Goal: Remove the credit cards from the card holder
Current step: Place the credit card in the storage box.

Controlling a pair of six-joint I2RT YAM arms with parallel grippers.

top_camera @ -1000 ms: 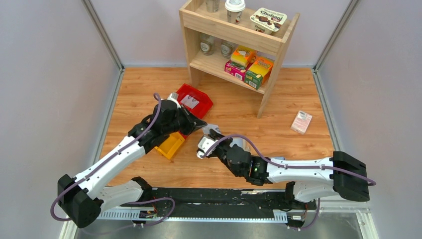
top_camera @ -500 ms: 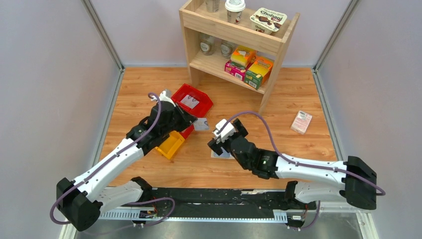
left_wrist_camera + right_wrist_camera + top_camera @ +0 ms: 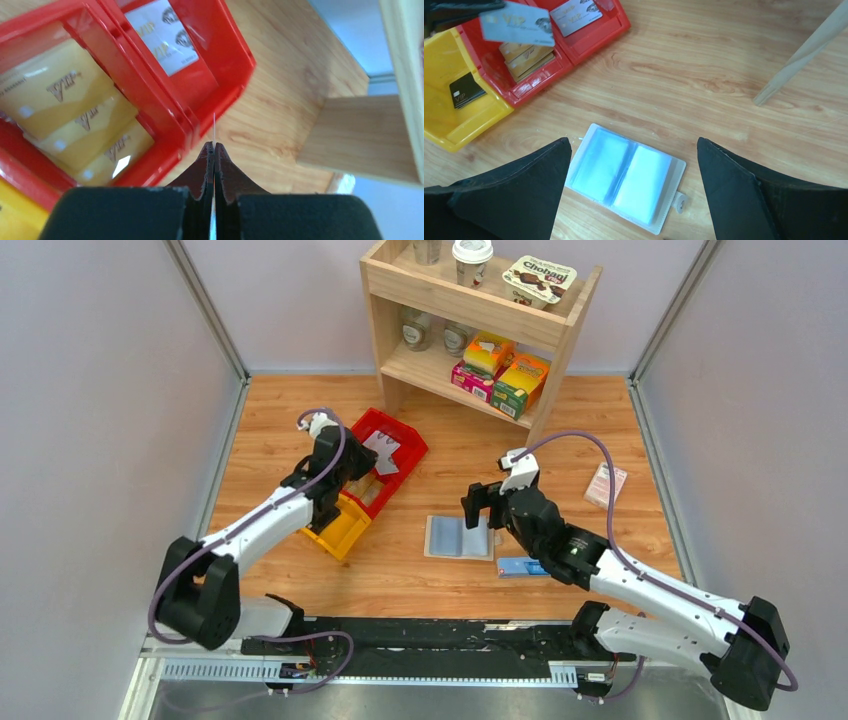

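My left arm is swinging away from the middle of the table, where both grippers were working together a second ago, and is now hanging over the red bins [image 3: 408, 455]. The left gripper [image 3: 214, 150] is clamped tight on a silver card [image 3: 516, 22], seen edge-on from its own wrist camera. It is hovering just short of the far bin, where other silver cards [image 3: 167, 42] are lying, with gold cards [image 3: 60, 95] in the bin beside it.

My right gripper [image 3: 632, 145] is standing wide open, holding nothing, lifted off to the right. That is leaving the card holder [image 3: 458, 537] lying spread open and flat on the wooden table [image 3: 560, 430], lining up. So I am judging one more card is out and only needs dropping. I cannot tell whether the pale pockets are hiding another.
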